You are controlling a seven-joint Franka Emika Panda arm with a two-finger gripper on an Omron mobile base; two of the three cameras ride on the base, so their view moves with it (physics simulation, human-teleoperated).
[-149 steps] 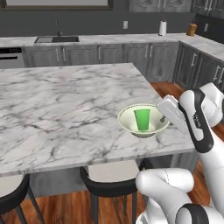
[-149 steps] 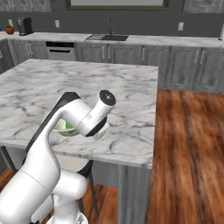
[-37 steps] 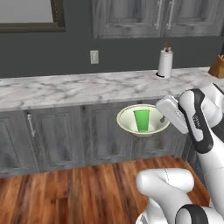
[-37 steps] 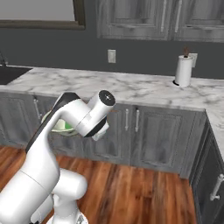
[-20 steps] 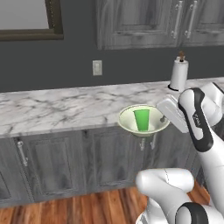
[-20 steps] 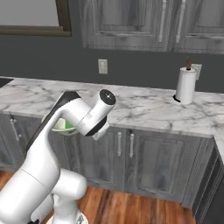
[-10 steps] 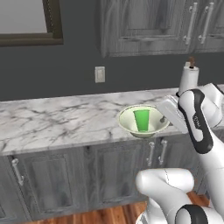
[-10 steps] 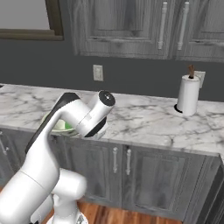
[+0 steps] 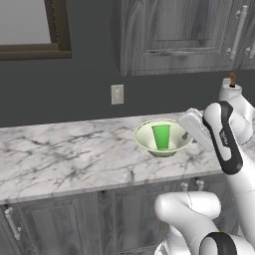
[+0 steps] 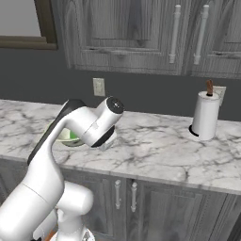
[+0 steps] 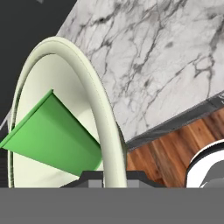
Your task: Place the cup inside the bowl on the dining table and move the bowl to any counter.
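The end effector (image 9: 185, 133) is pinched tight on the right rim of the bowl (image 9: 162, 138), with one finger inside the rim and one outside. The green cup (image 9: 161, 136) stands inside the bowl, close to the middle. The bowl looks to hang in the air over the marble worktop (image 9: 74, 159), near its front edge, so it is not set down yet. In the hand view the rim of the bowl (image 11: 105, 131) runs right up between the two dark tips, and the cup (image 11: 52, 133) sits just beside it. A few things could go wrong now. The hold is only on one thin edge, so the heavy far side could pull the bowl down and make it tip or slip out. If the bowl tilts, the cup could fall over or roll out. If the arm lets go too high, the bowl could bang down, bounce, and throw the cup out. The bowl is also close to the front edge of the worktop, so if it lands too near that edge it could slide off onto the wood floor (image 11: 168, 151). Going down slowly and level, a bit further in, would be safer.
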